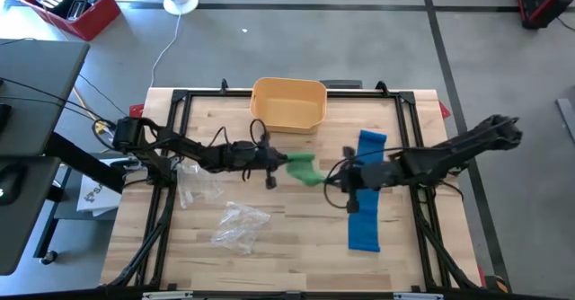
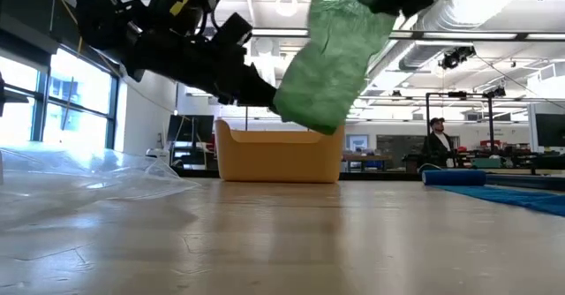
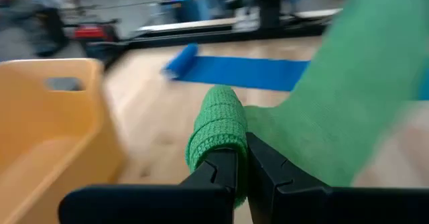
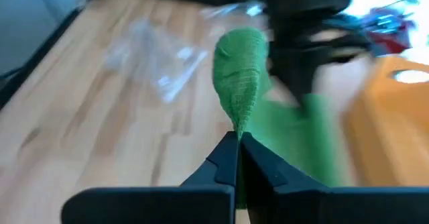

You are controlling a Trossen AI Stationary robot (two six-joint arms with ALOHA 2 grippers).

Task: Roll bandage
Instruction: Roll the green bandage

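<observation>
Bandage, green and knitted [image 1: 303,168], hangs in the air over the middle of the table, stretched between the two arms and touching no wood. It looks light and limp: in the low view it [image 2: 335,56] droops as a loose sheet, and it will likely sag wherever it is let go. The weave seems stretchy and a little grippy, not slippery, so a pinch should hold, though a hard pull could thin or twist it. The best places to hold are the rolled end and the flat edge of the free tail, not the slack middle.

The left gripper [image 3: 242,162] is clamped on the rolled end, its fingers pressed together with the green roll bulging above them. The right gripper [image 4: 237,150] has its fingers closed tight on a bunched fold of the same cloth, pinched to a narrow point.

Just beyond the bandage stands a yellow bin [image 1: 288,103], at the far edge of the table. A blue bandage [image 1: 366,192] lies partly unrolled flat on the wood under the right arm. Clear plastic wrappers [image 1: 240,223] lie crumpled on the left side, near the left arm. In the room behind, a person [image 2: 436,141] stands well apart from the table.
</observation>
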